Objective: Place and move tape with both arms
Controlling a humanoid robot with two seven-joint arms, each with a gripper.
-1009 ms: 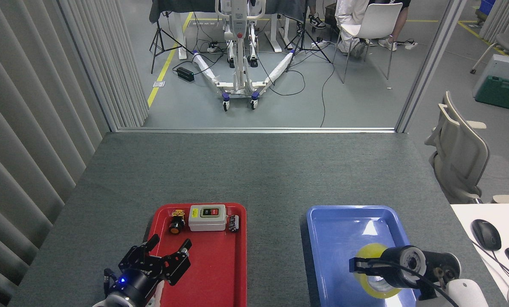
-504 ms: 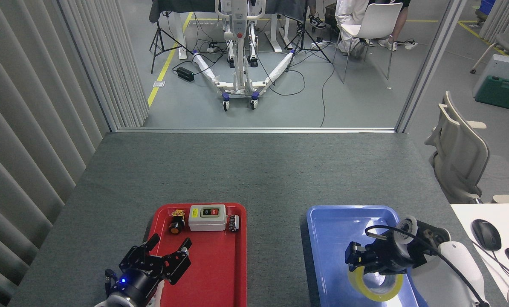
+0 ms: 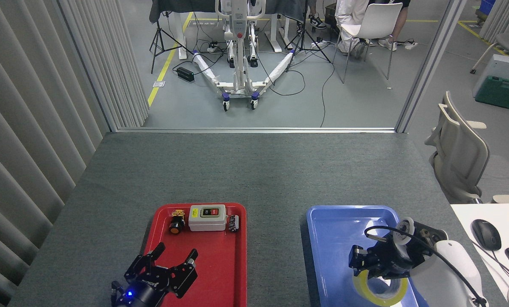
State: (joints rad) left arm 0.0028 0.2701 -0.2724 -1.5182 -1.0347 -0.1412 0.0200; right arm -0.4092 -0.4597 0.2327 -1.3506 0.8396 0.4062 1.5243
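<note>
Change since a second ago: the right pincer [image 3: 367, 266] has come down with the tape [image 3: 380, 288] and now holds it low; the left pincer [image 3: 169, 266] has shifted a little back and to the right over the red tray [image 3: 220, 277].
Tape: it is tilted, held by the right pincer over the near part of the blue tray [image 3: 335, 226], with its hole facing roughly up.
Right pincer: it is on the far rim of the roll, with dark fingers at the hole; it already pinches the tape.
Left pincer: its fingers are spread and hold nothing; it hovers over the near end of the red tray, probably to wait for its turn.
Red tray content: a switch box [image 3: 207, 217], a push button [image 3: 177, 225] and a small dark part [image 3: 233, 223] stand at the far end, so the near part is free.
Worktop [image 3: 254, 170]: grey and carries both trays side by side.
</note>
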